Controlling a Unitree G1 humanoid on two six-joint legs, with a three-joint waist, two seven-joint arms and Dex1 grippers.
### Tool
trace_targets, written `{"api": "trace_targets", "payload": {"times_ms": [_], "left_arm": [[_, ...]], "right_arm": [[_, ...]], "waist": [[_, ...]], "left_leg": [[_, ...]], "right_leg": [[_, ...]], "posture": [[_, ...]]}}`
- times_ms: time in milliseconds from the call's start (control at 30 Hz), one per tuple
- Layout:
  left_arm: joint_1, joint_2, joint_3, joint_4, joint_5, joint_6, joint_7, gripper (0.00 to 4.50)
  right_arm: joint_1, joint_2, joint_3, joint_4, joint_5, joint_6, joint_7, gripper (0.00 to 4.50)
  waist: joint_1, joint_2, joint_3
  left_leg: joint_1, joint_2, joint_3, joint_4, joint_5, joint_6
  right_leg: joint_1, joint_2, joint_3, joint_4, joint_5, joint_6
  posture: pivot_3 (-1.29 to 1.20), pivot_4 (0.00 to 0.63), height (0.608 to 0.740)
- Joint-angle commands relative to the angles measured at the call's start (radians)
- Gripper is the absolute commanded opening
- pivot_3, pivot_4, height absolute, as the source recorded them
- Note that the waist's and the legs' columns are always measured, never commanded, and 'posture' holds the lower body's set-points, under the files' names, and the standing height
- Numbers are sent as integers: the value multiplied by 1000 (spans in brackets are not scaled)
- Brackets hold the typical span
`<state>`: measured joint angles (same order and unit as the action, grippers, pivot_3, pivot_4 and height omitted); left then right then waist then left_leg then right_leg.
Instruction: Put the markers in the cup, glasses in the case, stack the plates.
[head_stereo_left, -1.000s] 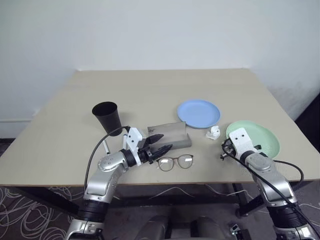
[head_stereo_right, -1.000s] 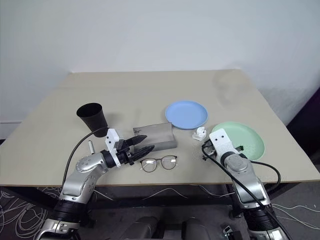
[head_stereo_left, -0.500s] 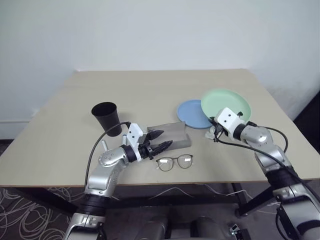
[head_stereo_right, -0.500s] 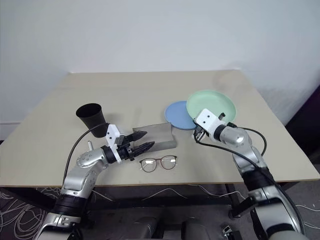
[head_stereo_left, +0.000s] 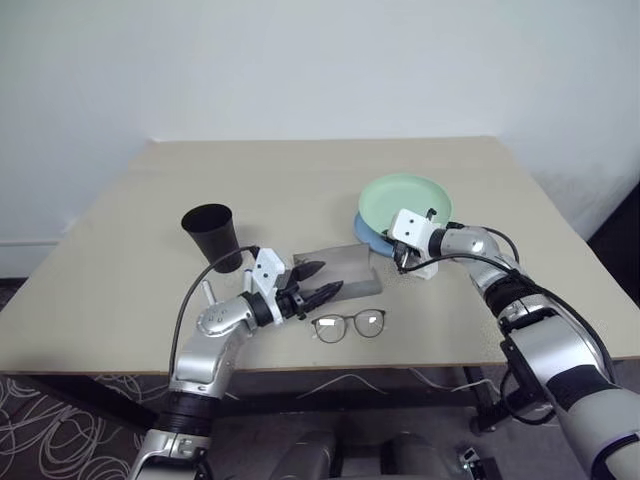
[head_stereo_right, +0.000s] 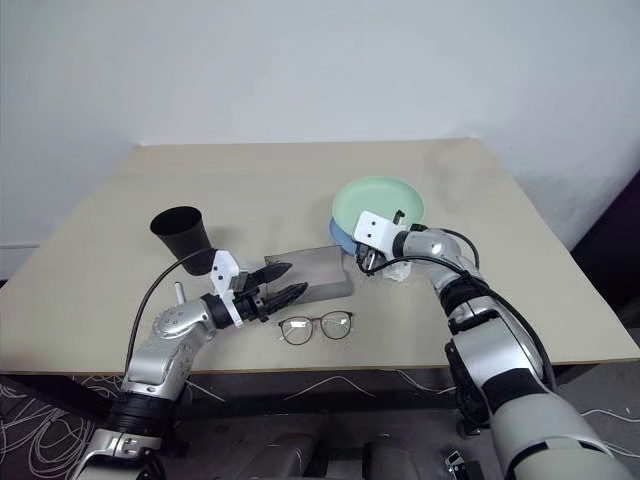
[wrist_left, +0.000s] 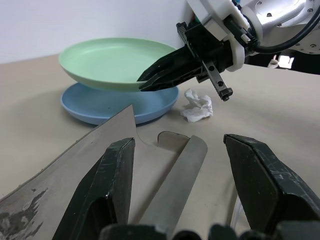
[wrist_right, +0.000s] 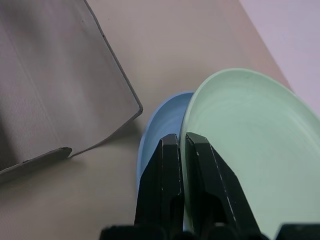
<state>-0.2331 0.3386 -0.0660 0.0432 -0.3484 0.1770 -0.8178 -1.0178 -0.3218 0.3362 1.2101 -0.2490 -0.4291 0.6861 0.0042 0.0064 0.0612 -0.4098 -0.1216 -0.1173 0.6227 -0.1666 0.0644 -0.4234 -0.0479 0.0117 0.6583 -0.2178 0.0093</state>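
Right gripper (wrist_left: 150, 80) jaws clamped green plate (head_stereo_left: 405, 198) above blue plate (wrist_left: 110, 102) | left gripper (head_stereo_left: 325, 283) jaws open | case (head_stereo_left: 345, 268) open, cup (head_stereo_left: 212, 232) interior unseen

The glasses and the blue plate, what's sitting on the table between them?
In the left eye view, the open grey case lies between the glasses and the light blue plate. A crumpled white paper wad sits off to the side.

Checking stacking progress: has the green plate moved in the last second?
Yes. The green plate, pinched by the right end effector, went from the table's right edge to above the unmoved blue plate.
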Motion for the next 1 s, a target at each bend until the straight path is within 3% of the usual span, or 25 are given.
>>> {"api": "trace_targets", "payload": {"times_ms": [33, 133, 267, 400, 733, 833, 1000], "left_arm": [[5, 10, 21, -62, -3, -8, 13, 2986], [16, 13, 21, -76, -4, -4, 20, 2986], [20, 15, 22, -85, -5, 1, 25, 2986], [18, 17, 19, -88, -5, 5, 26, 2986], [-6, 5, 6, -59, -3, 1, 12, 2986], [-16, -3, -1, -46, -2, -1, 4, 2986], [-38, -11, -8, -25, 1, -5, -4, 2986]], "right_arm": [[-60, 15, -23, 27, -6, -30, 4, 180], [-72, 28, -32, 48, -11, -26, -21, 750], [-78, 29, -42, 54, -15, -37, -77, 2059], [-76, 14, -63, 45, -3, -43, -79, 2059], [51, -75, -202, -167, 134, 165, 114, 2059], [127, -99, -217, -295, 158, 266, 153, 2615], [233, -124, -246, -492, 187, 505, 138, 4269]], "waist": [[-1, 0, 0], [-5, 1, 0], [-4, 1, 0], [-5, 1, 0], [-4, 1, 0], [-4, 1, 0], [-5, 1, 0]], "left_leg": [[0, 0, 0, -1, 0, -1], [1, 0, 0, -3, 2, -3], [5, 0, 0, -8, 4, -6], [15, 0, 0, -13, 4, -6], [15, 0, -1, -13, 4, -6], [15, 0, -1, -13, 4, -6], [14, 0, 0, -13, 4, -6]], "right_leg": [[0, 0, 0, 0, 0, 0], [-1, 1, 1, 1, 1, -1], [-1, 0, 2, 1, 2, -4], [8, 0, 3, 1, 0, -7], [11, 0, 2, -1, 0, -7], [11, 0, 2, -1, 0, -7], [10, -1, 3, -1, 0, -7]], "posture": [[0, 0, 736], [0, 0, 736], [0, 0, 736], [0, 0, 736], [0, 0, 736], [0, 0, 736], [0, 0, 736]]}}
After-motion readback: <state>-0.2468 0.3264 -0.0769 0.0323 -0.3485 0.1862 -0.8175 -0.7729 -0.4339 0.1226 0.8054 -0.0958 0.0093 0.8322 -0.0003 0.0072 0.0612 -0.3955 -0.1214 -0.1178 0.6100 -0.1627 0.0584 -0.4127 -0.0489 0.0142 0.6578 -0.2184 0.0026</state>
